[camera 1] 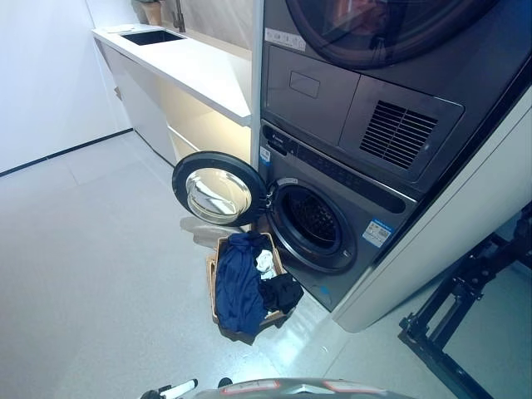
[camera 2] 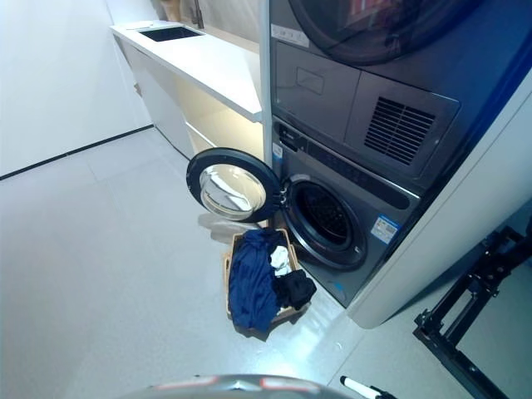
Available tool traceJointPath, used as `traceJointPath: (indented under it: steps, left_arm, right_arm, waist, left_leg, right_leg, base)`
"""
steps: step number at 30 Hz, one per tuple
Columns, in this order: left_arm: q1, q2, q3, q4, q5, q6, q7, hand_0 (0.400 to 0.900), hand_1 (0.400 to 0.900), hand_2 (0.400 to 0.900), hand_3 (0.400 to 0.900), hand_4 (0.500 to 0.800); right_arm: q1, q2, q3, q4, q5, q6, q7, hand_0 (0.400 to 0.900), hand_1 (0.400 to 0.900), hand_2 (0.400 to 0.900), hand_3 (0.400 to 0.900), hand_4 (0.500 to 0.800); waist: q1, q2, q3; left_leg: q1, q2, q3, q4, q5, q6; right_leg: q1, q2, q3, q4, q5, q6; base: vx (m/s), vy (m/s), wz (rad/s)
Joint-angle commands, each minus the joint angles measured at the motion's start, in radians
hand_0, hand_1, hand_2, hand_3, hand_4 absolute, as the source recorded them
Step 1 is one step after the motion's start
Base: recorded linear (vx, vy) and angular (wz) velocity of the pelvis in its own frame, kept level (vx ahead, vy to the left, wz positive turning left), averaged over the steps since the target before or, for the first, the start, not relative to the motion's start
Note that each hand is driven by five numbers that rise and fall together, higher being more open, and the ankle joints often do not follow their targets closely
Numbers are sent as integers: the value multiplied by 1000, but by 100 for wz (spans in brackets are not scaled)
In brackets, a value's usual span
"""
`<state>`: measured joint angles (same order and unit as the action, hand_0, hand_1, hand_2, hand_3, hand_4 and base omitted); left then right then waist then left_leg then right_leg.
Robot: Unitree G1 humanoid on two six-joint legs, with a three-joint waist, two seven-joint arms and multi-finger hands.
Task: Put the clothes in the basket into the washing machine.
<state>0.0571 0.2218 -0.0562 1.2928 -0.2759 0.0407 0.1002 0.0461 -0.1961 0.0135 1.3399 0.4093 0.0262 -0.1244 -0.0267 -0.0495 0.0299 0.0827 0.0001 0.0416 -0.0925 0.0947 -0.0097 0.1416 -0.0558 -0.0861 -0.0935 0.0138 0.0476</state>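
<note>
A brown basket (camera 1: 212,278) stands on the floor just in front of the lower washing machine (camera 1: 366,208). It holds a dark blue garment (camera 1: 237,287), a small white piece (camera 1: 265,263) and a black garment (camera 1: 283,291). The machine's round door (camera 1: 219,189) is swung open to the left, and the dark drum opening (camera 1: 314,223) is exposed. Only a sliver of my left hand (camera 1: 170,388) shows at the bottom edge of the left eye view. A sliver of my right hand (camera 2: 362,387) shows at the bottom of the right eye view. Both are far from the basket.
A second machine (camera 1: 366,91) is stacked on top. A white counter with a sink (camera 1: 179,54) runs along the left of the machines, with cabinets below it. A black metal stand (camera 1: 465,299) sits on the floor at the right. Grey floor (camera 1: 91,249) spreads to the left.
</note>
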Motion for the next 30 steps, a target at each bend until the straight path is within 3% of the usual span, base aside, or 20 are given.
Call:
traceJointPath:
  steps: [1, 30]
  left_arm:
    - [-77, -15, -1, 75, 2, -9, 6, 900, 900, 900, 900, 800]
    - [-74, -22, 0, 73, -11, -7, 6, 900, 900, 900, 900, 800]
  right_arm:
    - [-78, -41, -22, 32, -8, -15, -15, 900, 900, 900, 900, 800]
    - [-77, -39, -18, 22, -4, -17, -11, 900, 900, 900, 900, 800]
  waist:
    - [14, 44, 63]
    - [13, 48, 65]
  left_leg:
    - [71, -26, 4, 5, -161, -2]
    - [84, -20, -7, 5, -169, -2]
  right_leg:
    - [19, 35, 13, 6, -75, 44]
    - [34, 40, 3, 8, -86, 38]
  base:
    - [0, 0, 0]
    - [0, -4, 0]
